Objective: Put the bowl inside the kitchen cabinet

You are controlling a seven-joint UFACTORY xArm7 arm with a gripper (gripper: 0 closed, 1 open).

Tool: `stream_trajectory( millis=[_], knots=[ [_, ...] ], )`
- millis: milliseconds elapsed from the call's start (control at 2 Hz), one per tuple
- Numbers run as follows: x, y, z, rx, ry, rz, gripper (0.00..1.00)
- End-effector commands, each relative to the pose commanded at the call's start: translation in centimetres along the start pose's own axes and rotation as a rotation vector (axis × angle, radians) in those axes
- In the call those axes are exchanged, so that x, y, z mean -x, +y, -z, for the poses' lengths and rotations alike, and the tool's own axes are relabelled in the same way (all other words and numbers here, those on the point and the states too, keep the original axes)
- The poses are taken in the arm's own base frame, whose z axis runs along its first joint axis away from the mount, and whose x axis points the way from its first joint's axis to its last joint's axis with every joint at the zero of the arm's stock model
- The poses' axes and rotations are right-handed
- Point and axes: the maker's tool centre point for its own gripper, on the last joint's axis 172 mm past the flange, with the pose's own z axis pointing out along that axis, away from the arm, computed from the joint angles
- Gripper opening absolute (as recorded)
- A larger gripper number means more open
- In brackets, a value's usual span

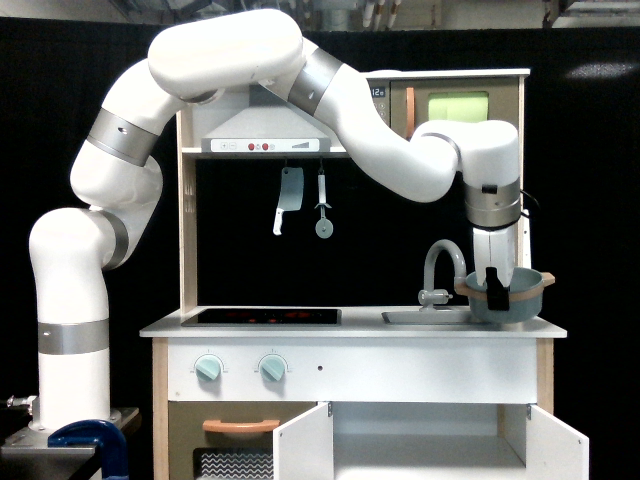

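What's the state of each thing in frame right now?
bowl: gripped at its rim, tilted, lifted just off the counter
gripper: shut on the bowl's rim
kitchen cabinet: both doors open
oven door: closed
faucet: no water visible
knobs: setting unreadable
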Motion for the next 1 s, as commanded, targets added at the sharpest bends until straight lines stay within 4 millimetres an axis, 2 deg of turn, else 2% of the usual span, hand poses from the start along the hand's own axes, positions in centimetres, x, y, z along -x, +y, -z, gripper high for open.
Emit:
stream_trajectory(
  millis=[500,1000],
  knots=[
    [5.1,8.0,9.5,0.000,0.000,0.000,0.00],
    [10.8,22.7,11.0,0.000,0.000,0.000,0.00]
  ],
)
